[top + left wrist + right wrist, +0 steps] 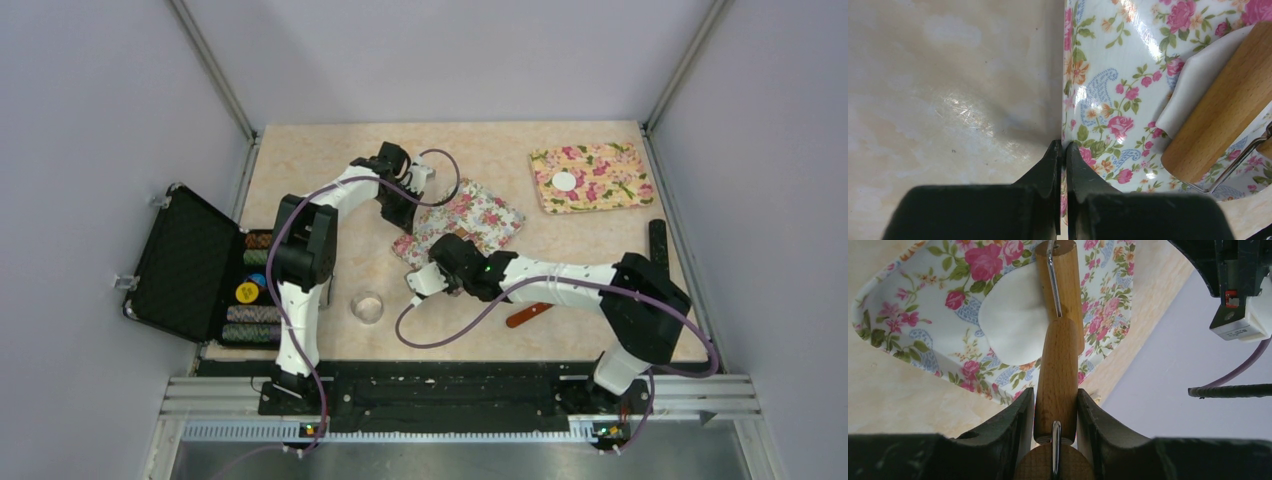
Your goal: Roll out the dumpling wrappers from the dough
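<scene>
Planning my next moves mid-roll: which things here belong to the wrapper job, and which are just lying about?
In the job: roller in the right claw; flattened dough partly under it; white floral mat, pinched by the left claw; finished wrapper on the yellow mat.
Lying about: glass bowl; chip case; red-handled tool; black bar.

Left gripper [1063, 145] and right gripper [1055, 397] crowd the white floral mat [490, 215]; bare table [300, 160] lies free behind them.

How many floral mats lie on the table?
2. One mat lies at the centre, under the roller, its edge pinched by the left hand. The other mat lies at the far right, with a white disc on it. None seems hidden.
</scene>
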You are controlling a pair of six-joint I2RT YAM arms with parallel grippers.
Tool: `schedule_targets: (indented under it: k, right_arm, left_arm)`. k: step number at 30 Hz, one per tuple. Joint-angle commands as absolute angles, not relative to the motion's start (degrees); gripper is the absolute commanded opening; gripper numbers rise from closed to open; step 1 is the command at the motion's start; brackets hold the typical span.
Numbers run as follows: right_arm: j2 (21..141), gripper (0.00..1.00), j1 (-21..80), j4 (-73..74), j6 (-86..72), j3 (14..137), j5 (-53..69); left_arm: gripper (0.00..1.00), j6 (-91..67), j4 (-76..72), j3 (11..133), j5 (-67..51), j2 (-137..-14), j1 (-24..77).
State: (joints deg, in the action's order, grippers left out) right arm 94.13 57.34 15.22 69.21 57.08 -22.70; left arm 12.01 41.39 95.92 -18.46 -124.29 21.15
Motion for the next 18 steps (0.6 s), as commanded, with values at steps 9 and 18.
schedule_targets:
  k: [9, 18]
  right_arm:
    - [83.40, 0.00, 59.46, 39.25, 67.12, 48.94, -12.16]
    - [74.78, 0.00, 56.06, 32.20, 62.57, 50.48, -14.74]
  left_arm:
    - [0.00, 13.01, 41.30, 95.41, -15.39, -125.38, 21.70]
    - [0.00, 12.92, 41.41, 95.54, -15.28, -125.51, 21.65]
